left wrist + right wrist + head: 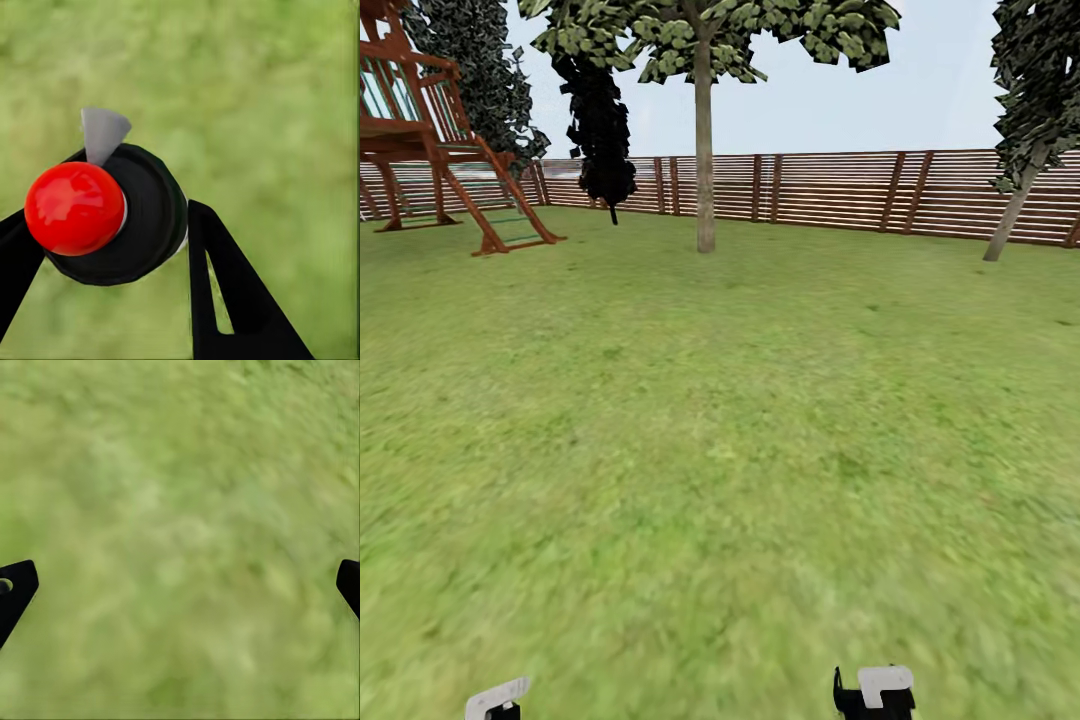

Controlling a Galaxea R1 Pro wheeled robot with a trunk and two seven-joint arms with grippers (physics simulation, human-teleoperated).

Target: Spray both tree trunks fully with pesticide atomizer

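- Holding the pesticide atomizer point(112, 214), the left gripper point(105, 247) has its two black fingers point(225, 292) closed against either side of the black body; a red round cap and a grey nozzle tab project past the fingertips, with lawn point(262, 90) beneath
- Right gripper point(180, 585): fingers spread wide, only the two tips visible at opposite sides of its wrist view, nothing between them, grass below
- Position of the targets: a tree trunk point(704, 150) stands far ahead of both grippers, just in front of the fence point(840, 190); a second, leaning trunk point(1015, 205) stands far ahead and off to the right gripper's side. Neither is within spraying reach, and no white mist is visible on either
- Risk, grip: the fingers bear on a rounded body, so jolts during the drive across the lawn could rotate or slide the atomizer out of the hold
- Risk, aim: nozzle direction relative to the trunk cannot be confirmed from these views; a misaligned nozzle would waste spray on grass or fence
- Risk, target: the black narrow tree point(600, 120) and the play frame point(450, 130) lie ahead on the left gripper's side; steering toward them would treat the wrong object
- Risk, coverage: spraying from one side or one height would likely leave parts of the trunk bare
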